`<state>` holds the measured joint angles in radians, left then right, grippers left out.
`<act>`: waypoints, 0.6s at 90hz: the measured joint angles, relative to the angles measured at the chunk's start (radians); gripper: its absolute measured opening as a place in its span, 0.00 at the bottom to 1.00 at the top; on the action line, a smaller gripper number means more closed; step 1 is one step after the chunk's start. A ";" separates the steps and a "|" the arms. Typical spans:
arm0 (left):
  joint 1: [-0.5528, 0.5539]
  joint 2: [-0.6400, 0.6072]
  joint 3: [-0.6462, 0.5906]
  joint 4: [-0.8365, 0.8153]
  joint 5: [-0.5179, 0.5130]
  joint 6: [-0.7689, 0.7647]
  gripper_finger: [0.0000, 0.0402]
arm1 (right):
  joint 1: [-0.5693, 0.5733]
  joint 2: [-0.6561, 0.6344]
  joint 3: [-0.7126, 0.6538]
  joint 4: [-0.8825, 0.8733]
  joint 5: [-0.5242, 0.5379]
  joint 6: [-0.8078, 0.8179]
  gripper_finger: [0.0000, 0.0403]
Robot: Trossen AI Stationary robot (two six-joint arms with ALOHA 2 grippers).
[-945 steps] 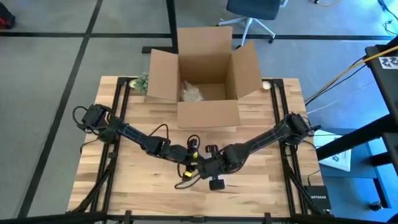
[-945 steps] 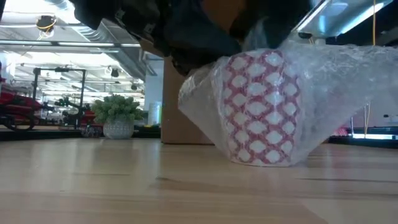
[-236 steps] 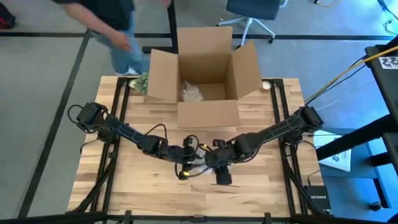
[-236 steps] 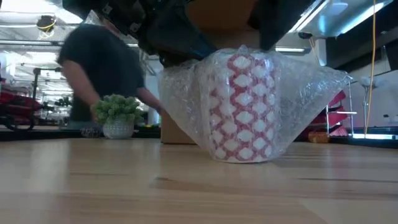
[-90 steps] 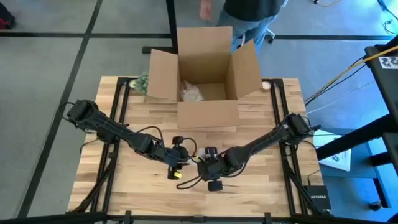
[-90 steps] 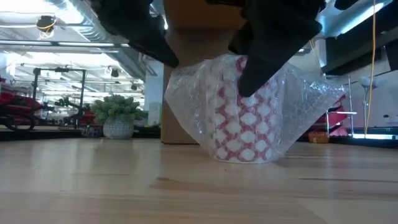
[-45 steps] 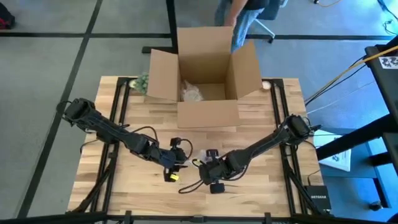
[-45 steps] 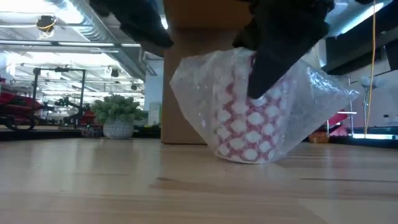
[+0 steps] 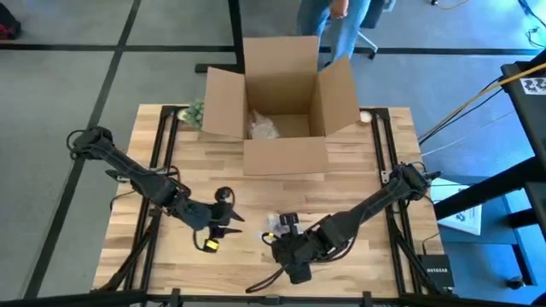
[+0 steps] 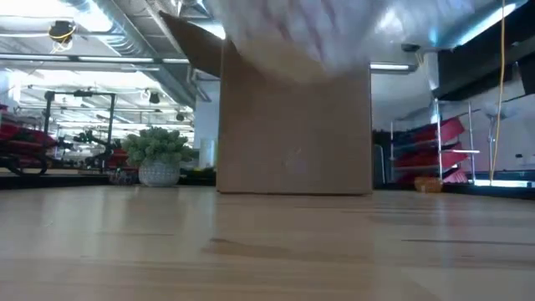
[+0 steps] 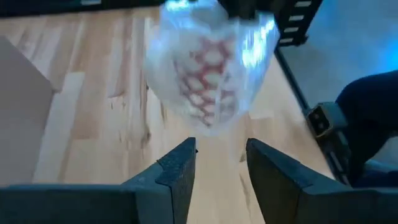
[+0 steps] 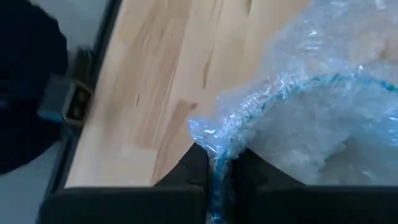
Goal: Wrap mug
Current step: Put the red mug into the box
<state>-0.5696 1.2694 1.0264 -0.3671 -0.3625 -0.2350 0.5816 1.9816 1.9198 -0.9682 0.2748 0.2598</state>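
Observation:
The mug (image 11: 208, 78) is white with a red lattice pattern and sits inside clear bubble wrap (image 12: 311, 106). It hangs in the air above the table's near middle (image 9: 277, 223), and only its blurred underside (image 10: 292, 33) shows at the top of the low view. My right gripper (image 12: 217, 168) is shut on the wrap. My left gripper (image 11: 221, 165) stands open to the mug's left (image 9: 226, 217), pointing at it with nothing between its fingers. My right gripper pinches a bunched edge of the bubble wrap (image 12: 219, 144) between its two fingers; how many layers I cannot tell. The wrapped mug hangs from this hold, lifted clear of the table.
An open cardboard box (image 9: 281, 102) with some packing material inside stands at the table's far middle. A small potted plant (image 10: 159, 155) sits at the far left corner. A person (image 9: 337, 21) stands beyond the box. Bare wood lies around both grippers.
My right gripper has risen, drawn slightly toward the near edge and lifted the wrapped mug off the table; it was tilting half a second ago and now hangs clear. My left gripper has drawn back toward the table's left edge, away from the mug.

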 joint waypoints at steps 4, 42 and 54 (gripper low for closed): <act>-0.010 -0.019 0.000 -0.001 -0.006 0.002 0.32 | 0.008 -0.002 0.043 -0.011 0.023 -0.016 0.02; -0.028 -0.089 0.000 -0.027 -0.025 0.006 0.32 | 0.013 -0.003 0.319 -0.063 0.156 -0.223 0.02; -0.028 -0.089 0.000 -0.036 -0.025 0.006 0.32 | 0.009 -0.003 0.413 -0.059 0.235 -0.315 0.02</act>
<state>-0.5976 1.1801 1.0264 -0.4030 -0.3878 -0.2287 0.5905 1.9783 2.3332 -1.0272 0.5098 -0.0549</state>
